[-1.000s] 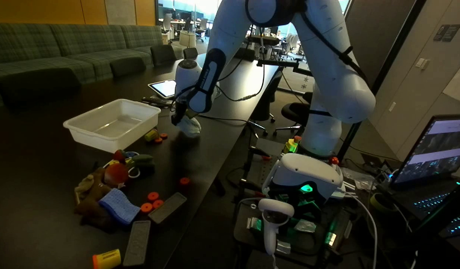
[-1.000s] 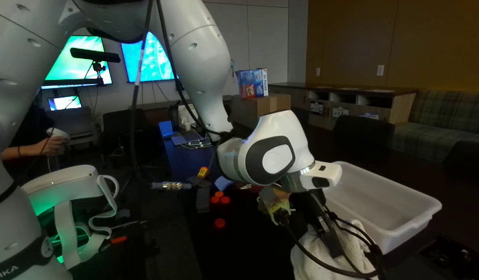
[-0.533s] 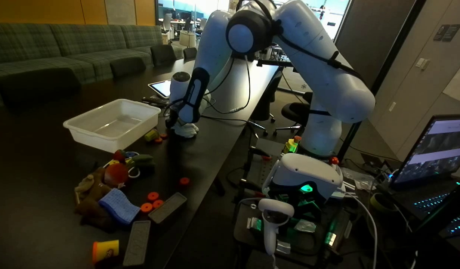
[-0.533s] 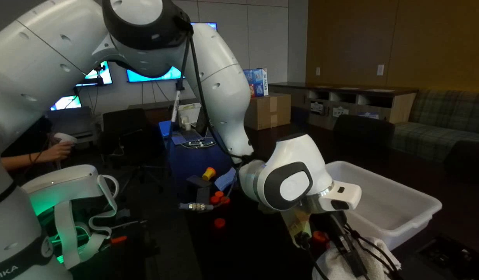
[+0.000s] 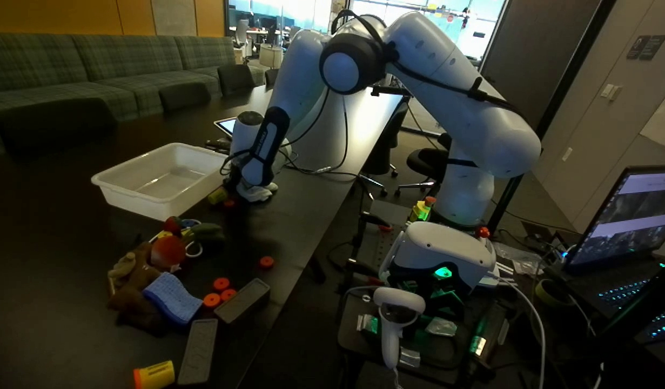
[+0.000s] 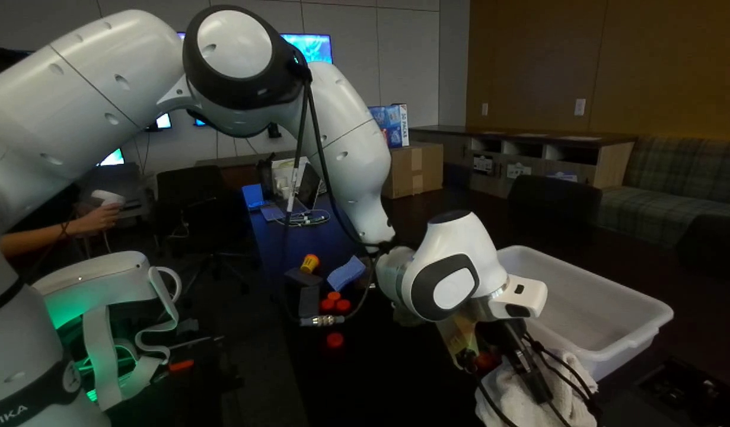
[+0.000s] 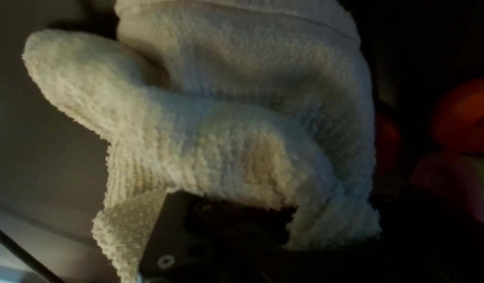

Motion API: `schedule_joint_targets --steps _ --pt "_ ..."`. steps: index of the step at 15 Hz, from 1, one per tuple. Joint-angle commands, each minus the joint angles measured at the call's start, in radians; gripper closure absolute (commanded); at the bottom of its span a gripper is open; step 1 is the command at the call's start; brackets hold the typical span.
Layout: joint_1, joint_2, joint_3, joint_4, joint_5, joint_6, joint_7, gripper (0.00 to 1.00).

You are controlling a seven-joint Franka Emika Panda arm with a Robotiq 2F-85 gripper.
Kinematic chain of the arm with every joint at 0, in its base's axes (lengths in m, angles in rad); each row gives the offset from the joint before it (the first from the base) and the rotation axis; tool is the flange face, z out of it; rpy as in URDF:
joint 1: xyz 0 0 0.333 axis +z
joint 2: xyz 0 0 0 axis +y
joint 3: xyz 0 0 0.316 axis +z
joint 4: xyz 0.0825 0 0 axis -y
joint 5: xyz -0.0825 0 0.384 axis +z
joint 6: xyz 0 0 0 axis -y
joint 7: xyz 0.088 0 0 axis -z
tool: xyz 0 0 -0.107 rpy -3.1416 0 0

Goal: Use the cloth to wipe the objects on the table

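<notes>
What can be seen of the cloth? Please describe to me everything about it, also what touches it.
The cloth is off-white, thick and fluffy, like ribbed towelling, with a hem-like line at one edge and a brownish patch that may be shadow. It is crumpled into loose folds, held by the dark tool, and seems to rest on the table, beside the white tub. Red discs lie close by; contact with tub or discs is unclear.

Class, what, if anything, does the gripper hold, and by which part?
The white cloth, by a bunched fold; whether edge or middle cannot be told.
</notes>
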Motion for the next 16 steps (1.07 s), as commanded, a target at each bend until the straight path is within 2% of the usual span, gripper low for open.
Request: schedule_joint_targets --steps 1,8,16 --pt "-0.014 -0.014 0.059 0.013 0.032 0.005 -0.056 0.99" --pt "0.019 -0.066 0.164 -0.047 0.035 0.015 -0.075 0.99" --pt "0.089 -0.064 0.276 -0.028 0.05 0.013 -0.066 0.99"
